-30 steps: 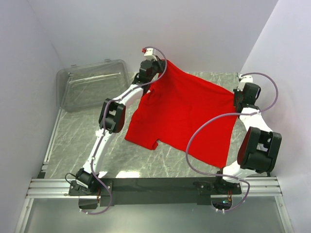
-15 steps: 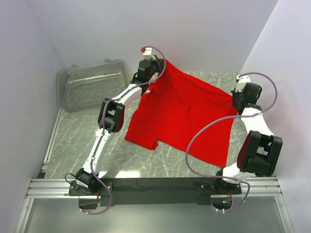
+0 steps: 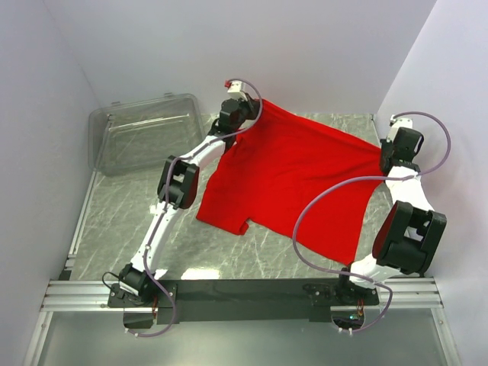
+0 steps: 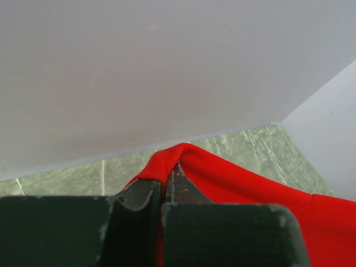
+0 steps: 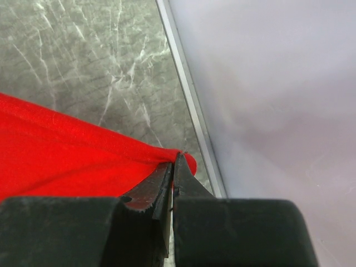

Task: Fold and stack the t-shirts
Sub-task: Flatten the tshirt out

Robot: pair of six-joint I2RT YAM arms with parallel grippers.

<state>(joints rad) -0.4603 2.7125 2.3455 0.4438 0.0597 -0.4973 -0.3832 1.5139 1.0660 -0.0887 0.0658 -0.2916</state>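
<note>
While the red t-shirt hangs stretched between your two arms, each end effector is clamped on one far corner of it.

The shirt's far edge is lifted off the table and pulled nearly straight. The rest slopes down toward the arm bases, with a sleeve lying on the marble at the near left. Your left end effector has its fingers pressed together on a fold of red cloth close to the back wall. Your right end effector pinches the opposite corner just above the table's right rail. Holding the corners this wide apart looks meant to take out the slack, so you can lay the cloth flat for the first fold. The clear plastic bin sits at the far left, apart from the shirt.
</note>
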